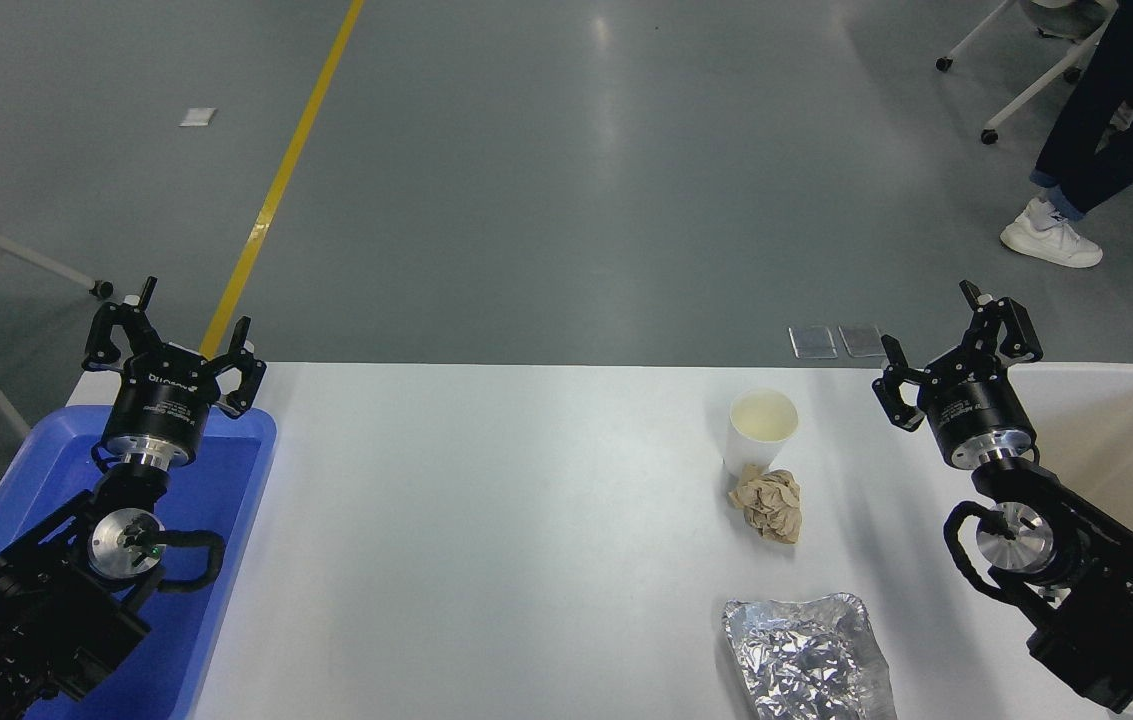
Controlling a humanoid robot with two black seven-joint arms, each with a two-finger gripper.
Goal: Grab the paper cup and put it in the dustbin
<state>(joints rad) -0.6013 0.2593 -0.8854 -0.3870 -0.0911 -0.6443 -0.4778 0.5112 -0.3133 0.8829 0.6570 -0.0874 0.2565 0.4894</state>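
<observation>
Paper cup (763, 429) (plain white, cream inside) stands upright, rim rolled.

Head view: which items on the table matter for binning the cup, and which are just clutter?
Job items:
paper cup, upright, touching the brown paper ball
dustbin at the table's right end
right gripper, open, empty

Just lying about:
crumpled brown paper ball
silver foil sheet near the front edge
blue tray under the parked left gripper
</observation>
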